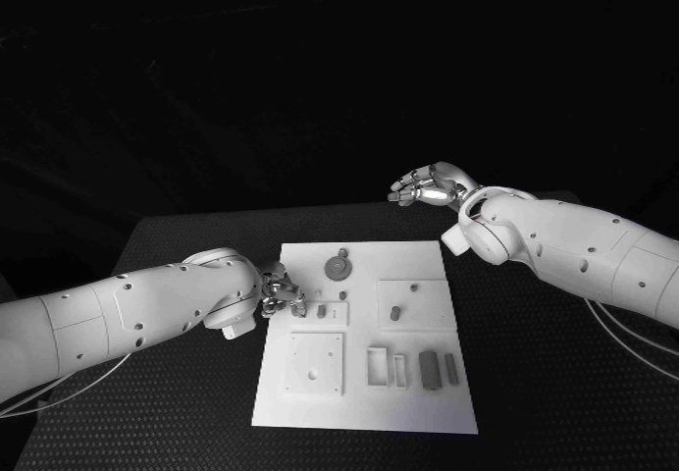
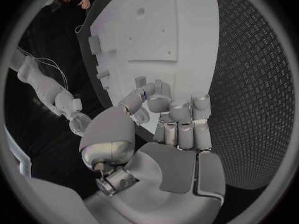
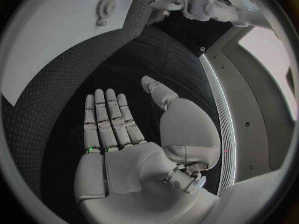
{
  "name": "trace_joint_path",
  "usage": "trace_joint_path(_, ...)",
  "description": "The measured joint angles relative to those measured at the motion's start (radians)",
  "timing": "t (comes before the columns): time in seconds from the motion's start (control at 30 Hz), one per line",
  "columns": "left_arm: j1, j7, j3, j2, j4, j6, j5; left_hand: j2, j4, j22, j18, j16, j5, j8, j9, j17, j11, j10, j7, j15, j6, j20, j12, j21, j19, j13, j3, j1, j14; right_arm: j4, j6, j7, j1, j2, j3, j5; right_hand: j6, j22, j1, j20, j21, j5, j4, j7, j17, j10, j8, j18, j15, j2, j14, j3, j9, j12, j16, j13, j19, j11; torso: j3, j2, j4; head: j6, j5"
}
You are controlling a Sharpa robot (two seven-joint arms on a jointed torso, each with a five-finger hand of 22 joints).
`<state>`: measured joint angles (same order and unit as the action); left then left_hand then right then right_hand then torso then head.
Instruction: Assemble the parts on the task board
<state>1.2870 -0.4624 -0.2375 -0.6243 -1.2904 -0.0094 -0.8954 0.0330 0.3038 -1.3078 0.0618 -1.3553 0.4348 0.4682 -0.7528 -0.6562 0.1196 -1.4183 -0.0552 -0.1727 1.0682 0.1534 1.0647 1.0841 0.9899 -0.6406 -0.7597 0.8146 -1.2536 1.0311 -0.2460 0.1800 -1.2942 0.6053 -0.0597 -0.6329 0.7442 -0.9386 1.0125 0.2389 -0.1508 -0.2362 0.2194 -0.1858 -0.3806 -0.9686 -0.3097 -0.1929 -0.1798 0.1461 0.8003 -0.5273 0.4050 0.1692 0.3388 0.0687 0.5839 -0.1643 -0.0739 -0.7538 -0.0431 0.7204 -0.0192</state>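
Two hands, only one busy. The left hand [image 1: 282, 295] sits at the left edge of the task board [image 1: 425, 412], fingers curled in; it seems to pinch a small part [image 2: 141, 81], though I can't tell for sure. Just past its fingertips there's an upright peg [image 1: 323, 311], then the round gear [image 1: 339, 265]. The right hand [image 3: 118, 134] is flat, empty, off over the tabletop [image 1: 566, 392]. Looks like a placing step; next needs careful lining up.

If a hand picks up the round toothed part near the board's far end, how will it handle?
The gear looks small, flat and rigid, so probably light and stiff. Lying flat on the board, it offers little edge to pinch. Set on its rim, it would likely roll.
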Motion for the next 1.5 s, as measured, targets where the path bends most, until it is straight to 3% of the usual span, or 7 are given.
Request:
trace_joint_path(0.67,0.018,-0.013,-0.001,0.041,0.057,0.083,0.025,0.000,0.000,0.000,0.000,-0.004,0.006,0.004,-0.001,-0.001,0.000,0.000,0.000,-0.005,0.000,0.000,0.000,0.000,0.000,0.000,-0.002,0.000,0.001,-0.001,0.000,-0.001,0.000,0.000,0.000,0.000,0.000,-0.001,0.000,0.000,0.000,0.000,0.000,0.000,0.001,0.000,0.000,0.000,0.000,0.000,0.000,0.000,0.000,0.000,0.000,0.000,0.000,0.000,-0.0011,0.001,0.0001,0.002,0.000)
trace_joint_path(1.5,0.022,-0.016,0.000,0.046,0.080,0.129,0.028,0.000,0.000,0.000,0.000,-0.004,0.005,0.005,-0.001,-0.001,0.000,0.000,0.000,-0.003,0.000,-0.004,0.000,0.004,-0.004,0.000,-0.003,0.000,-0.002,-0.002,0.000,-0.001,0.000,-0.002,0.000,0.000,0.000,-0.003,0.004,0.000,0.000,0.000,0.000,0.000,0.002,0.000,0.000,0.000,0.000,0.004,0.000,0.000,-0.001,0.000,0.000,0.000,0.000,0.000,0.0006,0.001,-0.0007,0.004,0.001)
